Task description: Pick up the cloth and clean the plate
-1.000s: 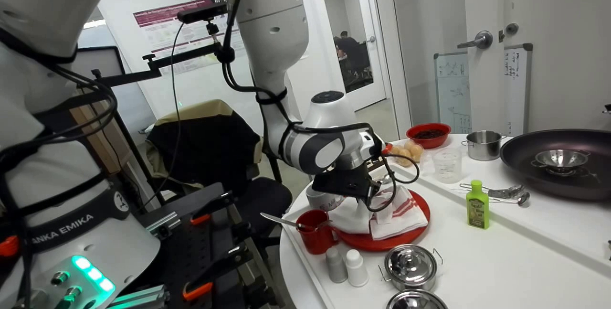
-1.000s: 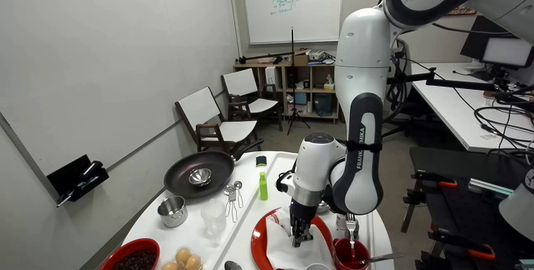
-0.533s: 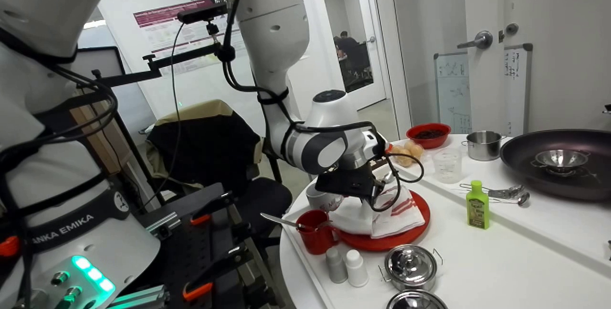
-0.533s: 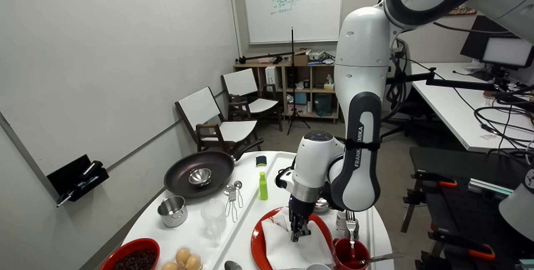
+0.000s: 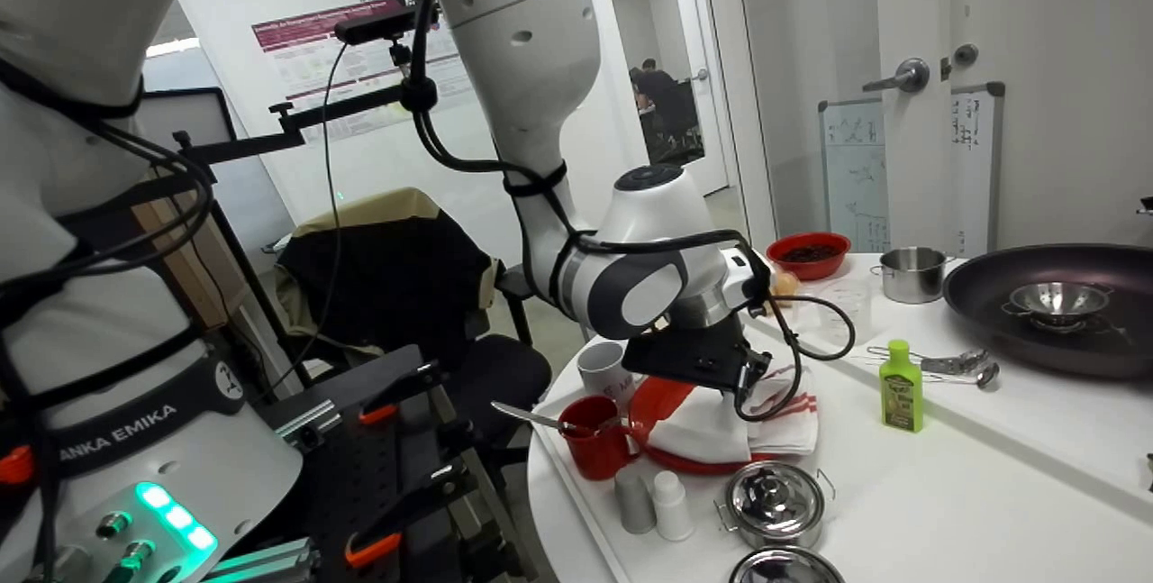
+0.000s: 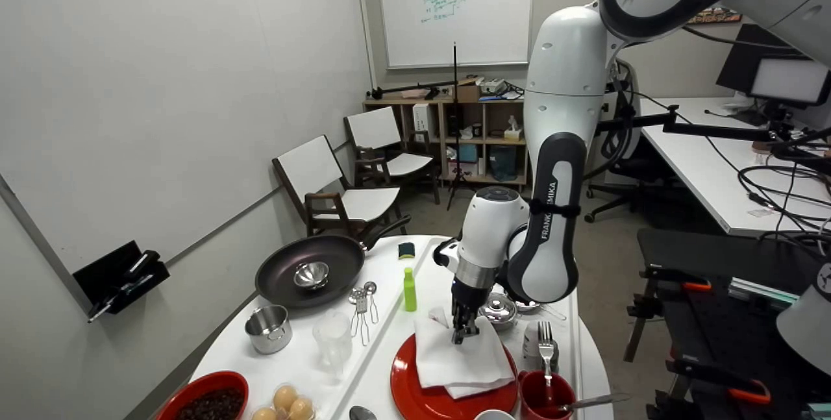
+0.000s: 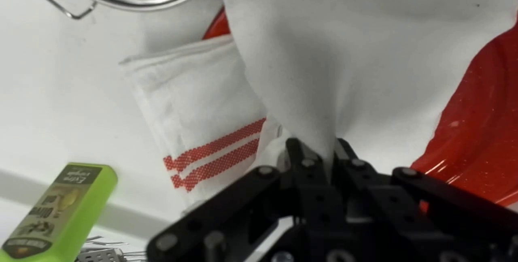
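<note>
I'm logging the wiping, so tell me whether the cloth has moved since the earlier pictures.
Yes: in both exterior views, the cloth has shifted toward the green bottle, which stands where it did.

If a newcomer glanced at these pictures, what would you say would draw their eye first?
Most likely the bright red plate, low in an exterior view, with a white cloth with red stripes covering part of it. In the wrist view, the end effector, at bottom centre, pinches a fold of that cloth. The lime-green bottle also stands out in both exterior views, upright and apart from the plate.
</note>
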